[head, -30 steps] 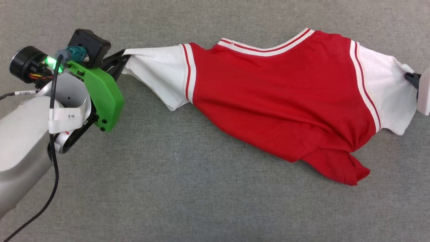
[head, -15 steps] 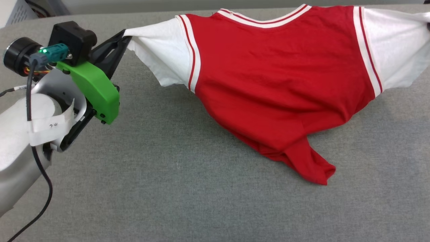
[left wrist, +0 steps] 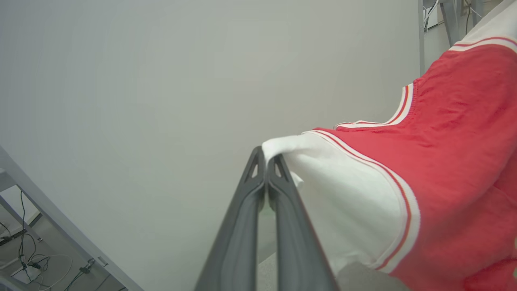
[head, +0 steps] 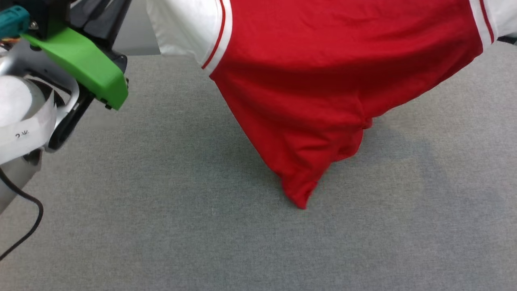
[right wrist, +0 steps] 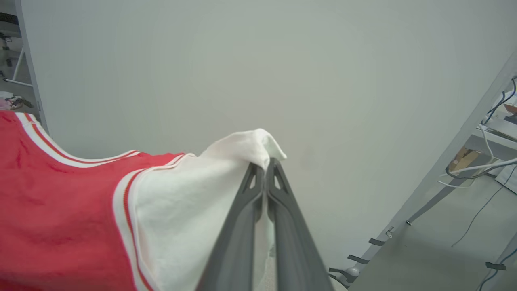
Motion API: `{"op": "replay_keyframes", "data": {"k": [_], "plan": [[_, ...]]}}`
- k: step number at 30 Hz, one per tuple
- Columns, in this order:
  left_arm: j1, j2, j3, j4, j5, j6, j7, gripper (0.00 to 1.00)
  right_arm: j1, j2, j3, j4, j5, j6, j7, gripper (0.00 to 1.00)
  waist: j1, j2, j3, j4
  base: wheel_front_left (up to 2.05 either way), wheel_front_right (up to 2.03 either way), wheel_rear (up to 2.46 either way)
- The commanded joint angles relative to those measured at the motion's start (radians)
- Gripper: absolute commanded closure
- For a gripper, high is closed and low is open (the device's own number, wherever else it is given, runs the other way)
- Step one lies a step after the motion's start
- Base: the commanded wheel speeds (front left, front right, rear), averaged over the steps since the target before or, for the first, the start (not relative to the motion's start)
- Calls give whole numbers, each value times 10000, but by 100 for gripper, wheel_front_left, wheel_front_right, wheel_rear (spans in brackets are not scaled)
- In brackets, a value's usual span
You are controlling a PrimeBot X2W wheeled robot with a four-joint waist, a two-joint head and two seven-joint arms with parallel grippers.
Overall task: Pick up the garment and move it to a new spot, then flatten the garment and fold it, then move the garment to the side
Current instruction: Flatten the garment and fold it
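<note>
Nearest the head camera, the grey fabric table top (head: 202, 242) is running across the bottom. A black cable (head: 24, 226) is looping over it at lower left. Just above that, the pale left forearm (head: 16, 121) with its green cover (head: 80, 64) is sitting at the left edge, angled up toward the top of the view.

The garment (head: 323, 81) is hanging in the air over the middle and far part of the table, stretched sideways by its two white sleeves. The red body is sagging down to a bunched point (head: 301, 204). That point is casting a shadow on the table; I cannot tell whether it is touching or hanging just clear.

In the left wrist view, the left gripper (left wrist: 265, 155) is pinching the edge of one white sleeve, with its fingers pressed together on the cloth. The garment (left wrist: 444, 161) is trailing off to that view's right, with the red-and-white trim and the striped collar showing.

In the right wrist view, the right gripper (right wrist: 264, 161) is clamping the other white sleeve the same way, fingers closed on a fold of cloth. The garment (right wrist: 60, 210) is draping to that view's left.

Farther back, a plain pale wall (left wrist: 161, 81) is standing behind both grippers. A grey metal frame leg (right wrist: 456, 169) and loose cables (right wrist: 484, 161) are showing at the edges.
</note>
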Motion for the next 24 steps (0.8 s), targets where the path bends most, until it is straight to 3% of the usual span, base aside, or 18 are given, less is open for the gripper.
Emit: {"op": "replay_keyframes", "data": {"k": [1, 12, 18, 24], "plan": [[-349, -118, 91, 43, 89, -28, 3, 100, -235, 102, -112, -139, -92, -7, 60, 100, 1, 0, -94, -18, 0, 0, 0], [-2392, -1109, 337, 1257, 28, -750, 587, 100, -1855, 550, -320, 16, -1070, -7, 353, 100, 1, 0, 823, -183, 0, 0, 0], [-4348, -1703, 538, 2920, 417, -1343, 689, 100, -4172, 1383, -71, 1605, -1939, -7, -257, 100, 1, 0, 1942, -453, 0, 0, 0], [-6309, -2135, 846, 4399, 912, -1670, 359, 100, -6449, 1975, 207, 3217, -2672, -7, -1132, 100, 1, 0, 2710, -540, 0, 0, 0]]}}
